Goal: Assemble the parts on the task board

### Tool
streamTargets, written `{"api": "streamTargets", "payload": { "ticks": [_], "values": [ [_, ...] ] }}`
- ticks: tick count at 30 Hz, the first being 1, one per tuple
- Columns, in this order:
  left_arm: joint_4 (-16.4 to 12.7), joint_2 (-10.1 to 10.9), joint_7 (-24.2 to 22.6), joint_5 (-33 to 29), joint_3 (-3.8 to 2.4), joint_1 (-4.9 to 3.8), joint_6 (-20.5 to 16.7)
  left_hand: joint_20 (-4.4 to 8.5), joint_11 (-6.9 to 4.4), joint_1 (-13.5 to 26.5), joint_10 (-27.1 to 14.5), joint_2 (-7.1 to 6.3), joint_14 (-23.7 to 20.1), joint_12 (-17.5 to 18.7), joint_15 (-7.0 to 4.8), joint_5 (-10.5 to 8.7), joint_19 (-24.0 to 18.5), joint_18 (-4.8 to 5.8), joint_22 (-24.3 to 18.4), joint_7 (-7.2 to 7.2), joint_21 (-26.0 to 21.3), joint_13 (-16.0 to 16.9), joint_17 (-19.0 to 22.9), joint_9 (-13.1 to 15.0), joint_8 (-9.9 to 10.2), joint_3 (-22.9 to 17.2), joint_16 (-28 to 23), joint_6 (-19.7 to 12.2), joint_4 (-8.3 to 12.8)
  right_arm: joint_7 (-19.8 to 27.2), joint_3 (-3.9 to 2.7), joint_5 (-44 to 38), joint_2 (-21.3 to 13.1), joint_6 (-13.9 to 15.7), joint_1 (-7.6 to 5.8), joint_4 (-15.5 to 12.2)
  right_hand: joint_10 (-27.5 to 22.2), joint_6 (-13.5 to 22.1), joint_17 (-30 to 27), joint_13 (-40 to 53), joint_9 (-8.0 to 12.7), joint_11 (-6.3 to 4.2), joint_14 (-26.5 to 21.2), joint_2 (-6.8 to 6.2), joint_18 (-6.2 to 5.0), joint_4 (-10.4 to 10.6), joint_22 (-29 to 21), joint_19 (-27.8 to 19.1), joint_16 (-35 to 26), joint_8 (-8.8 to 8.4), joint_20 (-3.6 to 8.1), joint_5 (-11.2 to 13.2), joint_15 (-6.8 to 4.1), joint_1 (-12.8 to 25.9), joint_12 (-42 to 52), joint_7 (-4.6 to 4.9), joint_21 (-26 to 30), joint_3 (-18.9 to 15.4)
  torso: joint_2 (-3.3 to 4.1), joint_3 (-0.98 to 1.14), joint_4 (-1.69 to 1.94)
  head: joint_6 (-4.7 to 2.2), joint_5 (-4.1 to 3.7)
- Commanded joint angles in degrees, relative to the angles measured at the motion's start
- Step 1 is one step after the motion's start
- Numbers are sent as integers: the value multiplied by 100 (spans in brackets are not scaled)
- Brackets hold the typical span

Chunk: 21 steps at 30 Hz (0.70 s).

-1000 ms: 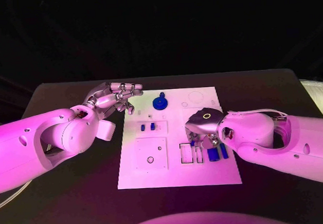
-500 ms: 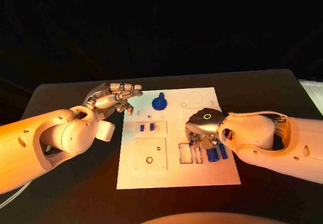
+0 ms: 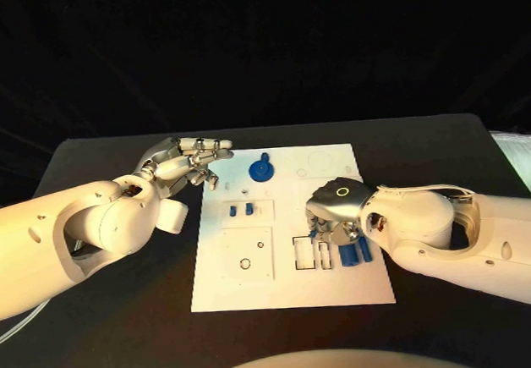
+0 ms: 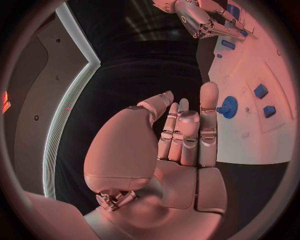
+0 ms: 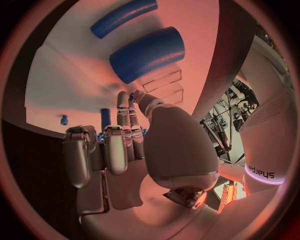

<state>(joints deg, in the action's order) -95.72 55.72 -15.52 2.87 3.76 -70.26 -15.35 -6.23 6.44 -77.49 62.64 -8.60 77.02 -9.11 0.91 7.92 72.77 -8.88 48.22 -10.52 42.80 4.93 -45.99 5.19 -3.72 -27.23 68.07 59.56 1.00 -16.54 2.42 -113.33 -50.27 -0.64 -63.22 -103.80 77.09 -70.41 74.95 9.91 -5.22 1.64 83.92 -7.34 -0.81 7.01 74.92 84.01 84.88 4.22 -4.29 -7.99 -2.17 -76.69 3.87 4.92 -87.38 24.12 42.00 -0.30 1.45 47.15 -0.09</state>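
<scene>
The right hand point(image 3: 331, 206) is lowered over the blue cylinders point(image 3: 355, 251) near the task board point(image 3: 285, 288) slots; whether anything is gripped cannot be told. The left hand point(image 3: 188, 161) is held empty, fingers loosely apart, beside the blue gear point(image 3: 262, 168). Fingertips should be closed squarely around one small blue part.

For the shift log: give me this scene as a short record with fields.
surface: black table
task board: white plate, mid-table
blue gear: on the board's far end
blue parts: two small ones side by side; long ones by the right robot hand
left robot hand: fingers apart, holds nothing, at the board's far left corner
right robot hand: over the board's slots; grasp unclear
</scene>
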Motion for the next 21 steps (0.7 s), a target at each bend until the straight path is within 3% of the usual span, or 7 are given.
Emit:
{"api": "streamTargets", "payload": {
  "ticks": [1,16,21],
  "values": [
    [-9,-5,-24,-24,-2,-1,95,-47,2,-4,-20,42,-1,-35,27,-17,-10,-86,-4,-11,-20,-9,5,-8,-38,27,22,-31,-1,-73,0,-113,-2,14,4,-19,50,-30,816,8,-3,-9,465,-41,-21,18,1159,377,1,20,52,-5,-30,7,30,6,16,9,1,1,1,-3,0],
    [-7,-6,-10,-24,0,-1,126,-49,6,-10,-35,46,-10,-47,29,-12,-20,-91,-28,-15,-47,-10,24,-11,-42,33,15,-39,3,-245,-4,-94,-46,793,4,-160,48,-16,800,5,-1,-7,462,-81,-24,36,1150,372,-12,4,59,0,-32,34,16,16,24,-6,-1,-3,7,-11,-6],
    [-6,-8,-10,-24,0,-1,130,-49,6,-10,-35,46,-10,-47,29,-12,-20,-91,-28,-15,-47,-10,24,-11,-42,33,15,-39,3,-253,-11,-59,-69,931,0,-252,48,-16,800,5,-1,-7,462,-81,-24,36,1150,372,-12,4,59,0,-32,34,16,16,24,-6,-2,-3,3,-21,-7]
  ]
}}
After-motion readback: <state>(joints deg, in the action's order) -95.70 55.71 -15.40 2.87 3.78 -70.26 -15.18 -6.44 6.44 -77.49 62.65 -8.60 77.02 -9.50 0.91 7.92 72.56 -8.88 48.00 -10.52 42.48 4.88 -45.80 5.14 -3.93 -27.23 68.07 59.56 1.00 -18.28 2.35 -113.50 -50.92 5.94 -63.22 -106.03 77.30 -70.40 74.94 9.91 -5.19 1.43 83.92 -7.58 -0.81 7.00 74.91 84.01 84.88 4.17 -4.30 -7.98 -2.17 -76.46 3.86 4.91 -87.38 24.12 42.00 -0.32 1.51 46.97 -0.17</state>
